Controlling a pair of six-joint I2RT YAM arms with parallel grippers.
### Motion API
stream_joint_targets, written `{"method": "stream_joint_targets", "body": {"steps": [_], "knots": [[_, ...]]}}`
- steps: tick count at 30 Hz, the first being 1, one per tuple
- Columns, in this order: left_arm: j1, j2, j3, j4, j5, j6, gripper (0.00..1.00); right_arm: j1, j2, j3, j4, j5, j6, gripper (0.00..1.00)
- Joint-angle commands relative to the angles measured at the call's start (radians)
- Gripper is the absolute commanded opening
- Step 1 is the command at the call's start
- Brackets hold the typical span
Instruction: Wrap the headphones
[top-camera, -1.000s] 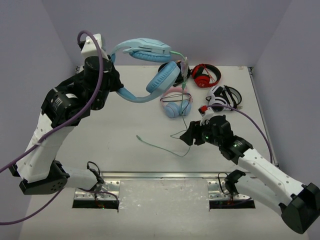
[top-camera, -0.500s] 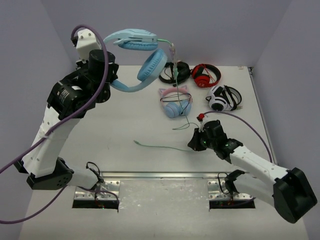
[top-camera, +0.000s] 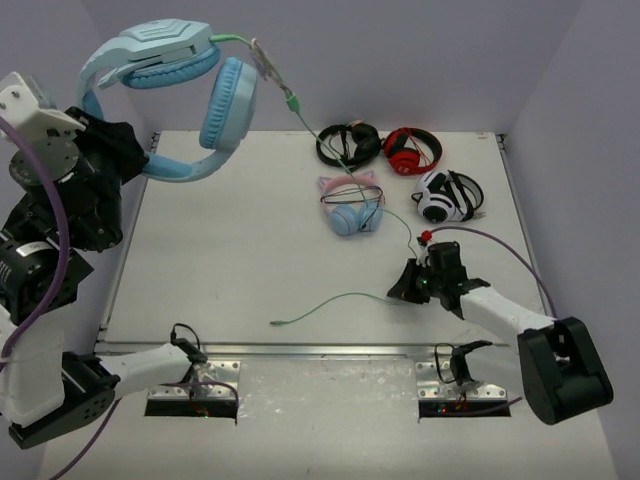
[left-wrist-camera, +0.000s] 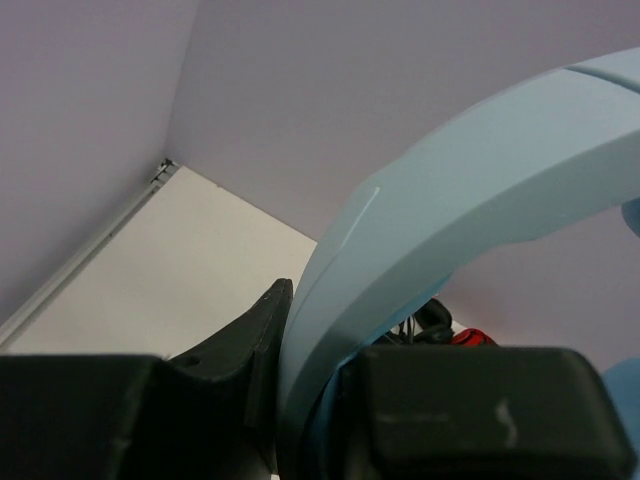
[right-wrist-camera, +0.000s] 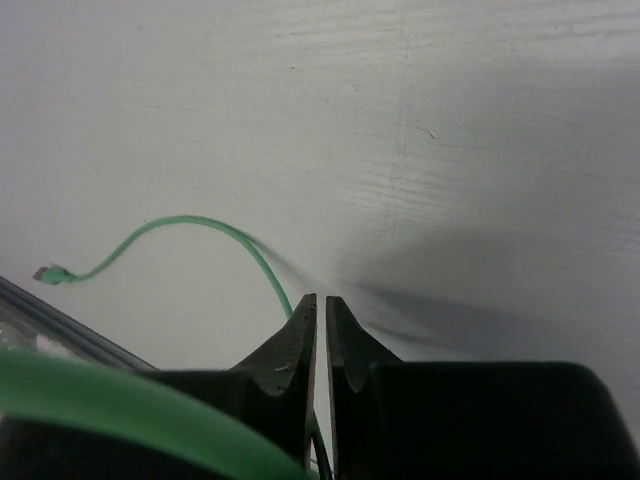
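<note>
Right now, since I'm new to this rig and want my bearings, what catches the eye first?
The big light-blue headphones, held high at the far left with the left gripper clamped on the headband. Their pale-green cable slants down across the table to the right gripper, shut on it near the right front, the loose end lying to its left.

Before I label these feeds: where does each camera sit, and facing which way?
Top external: above, behind the bases, looking down at the table; both arms show.
Left wrist: faces the back wall; left tool clamps the headphones.
Right wrist: looks down at the table; right tool pinches the cable.
Shared: top and right wrist both show the cable.
</note>
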Motion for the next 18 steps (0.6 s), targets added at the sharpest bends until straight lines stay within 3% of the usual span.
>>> {"method": "stream_joint_targets", "body": {"steps": [1,4,5,6,10,12,15,16,18], "knots": [[0.004,-0.015,-0.041,0.182,0.107,0.022,0.0,-0.005,-0.14,0.022,-0.009,0.033,-0.004,0.09],[0.004,-0.029,-0.065,0.197,0.203,0.027,0.0,-0.005,-0.311,0.047,-0.116,0.088,-0.041,0.29],[0.004,-0.024,-0.071,0.198,0.22,0.033,0.0,-0.005,-0.357,0.061,-0.175,0.108,-0.05,0.69],[0.003,-0.024,-0.076,0.198,0.258,0.037,0.0,-0.005,-0.403,0.077,-0.208,0.145,-0.071,0.96],[0.004,0.026,-0.116,0.175,0.286,0.076,0.0,-0.005,-0.637,0.224,-0.416,0.309,-0.122,0.99],[0.004,0.045,-0.133,0.161,0.321,0.083,0.0,-0.005,-0.693,0.272,-0.437,0.312,-0.181,0.99],[0.004,0.048,-0.214,0.201,0.463,0.108,0.0,-0.005,-0.742,0.308,-0.305,-0.048,-0.286,0.99],[0.003,0.046,-0.255,0.212,0.505,0.12,0.0,-0.005,-0.73,0.321,-0.227,-0.281,-0.291,0.99],[0.001,0.051,-0.281,0.224,0.594,0.12,0.0,-0.004,-0.634,0.349,-0.17,-0.443,-0.248,0.99]]}}
